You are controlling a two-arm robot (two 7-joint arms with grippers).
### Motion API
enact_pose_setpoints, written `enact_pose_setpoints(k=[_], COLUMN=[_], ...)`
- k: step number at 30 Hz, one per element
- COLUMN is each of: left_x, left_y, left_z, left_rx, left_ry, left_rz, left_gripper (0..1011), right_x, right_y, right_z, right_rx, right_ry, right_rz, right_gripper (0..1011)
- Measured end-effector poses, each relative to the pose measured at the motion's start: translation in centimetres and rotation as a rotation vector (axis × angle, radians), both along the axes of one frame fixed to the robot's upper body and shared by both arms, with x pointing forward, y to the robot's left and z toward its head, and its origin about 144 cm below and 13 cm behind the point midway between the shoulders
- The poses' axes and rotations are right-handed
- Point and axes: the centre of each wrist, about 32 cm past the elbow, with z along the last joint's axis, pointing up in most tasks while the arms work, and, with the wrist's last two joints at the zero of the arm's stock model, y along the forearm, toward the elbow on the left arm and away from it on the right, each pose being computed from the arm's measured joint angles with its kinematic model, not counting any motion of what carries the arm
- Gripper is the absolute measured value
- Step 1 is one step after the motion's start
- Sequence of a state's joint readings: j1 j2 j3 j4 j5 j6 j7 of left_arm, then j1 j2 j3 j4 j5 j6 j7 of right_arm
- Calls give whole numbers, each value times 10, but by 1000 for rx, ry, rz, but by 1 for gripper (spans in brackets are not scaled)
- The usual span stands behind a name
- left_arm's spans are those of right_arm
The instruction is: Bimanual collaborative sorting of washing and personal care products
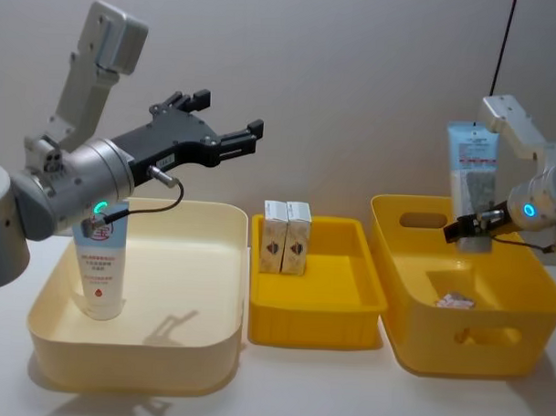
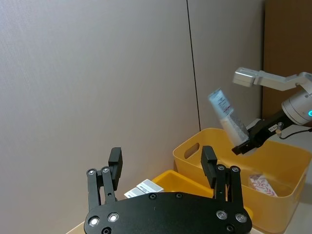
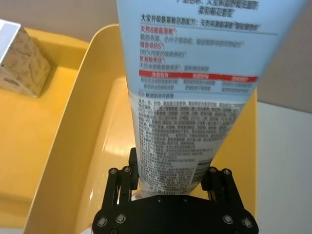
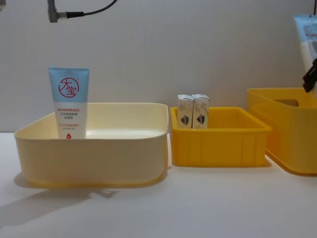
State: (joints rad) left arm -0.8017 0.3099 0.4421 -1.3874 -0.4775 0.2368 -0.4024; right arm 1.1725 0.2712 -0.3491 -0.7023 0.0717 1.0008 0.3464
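Head view: my right gripper (image 1: 471, 231) clamped a tube (image 1: 471, 169) upright over the right bin (image 1: 529, 340), long axis vertical; my left gripper (image 1: 228, 133) hung open, nearer the cream bin (image 1: 214, 338). Right wrist: the tube's base sat between the fingers (image 3: 217, 181). Chest: another tube (image 4: 69, 101) stood in the cream bin

Cream bin (image 1: 220, 347), table's left side. Small yellow bin (image 1: 314, 324), centre. Large yellow bin (image 1: 481, 354) with handle slots, right edge.

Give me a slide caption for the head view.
Right gripper lifts a squeeze tube over the deep yellow bin; left gripper open.
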Motion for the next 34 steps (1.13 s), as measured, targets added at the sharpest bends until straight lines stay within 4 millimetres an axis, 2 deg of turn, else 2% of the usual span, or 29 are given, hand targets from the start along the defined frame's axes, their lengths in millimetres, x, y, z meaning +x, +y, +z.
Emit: enact_pose_setpoints(k=[5, 6, 9, 10, 13, 34], left_x=[0, 0, 0, 0, 0, 0], left_y=[0, 0, 0, 0, 0, 0], left_z=[0, 0, 0, 0, 0, 0], left_rx=[0, 0, 0, 0, 0, 0], left_ry=[0, 0, 0, 0, 0, 0], left_rz=[0, 0, 0, 0, 0, 0], left_gripper=[1003, 1003, 1003, 1003, 1003, 1003], right_x=[15, 16, 21, 22, 24, 26], right_y=[-5, -5, -7, -8, -11, -20], right_z=[8, 8, 11, 12, 15, 25], right_rx=[33, 37, 49, 52, 61, 91], right_ry=[89, 98, 129, 138, 161, 227], right_rz=[12, 13, 18, 17, 17, 8], right_gripper=[782, 835, 882, 937, 992, 1001])
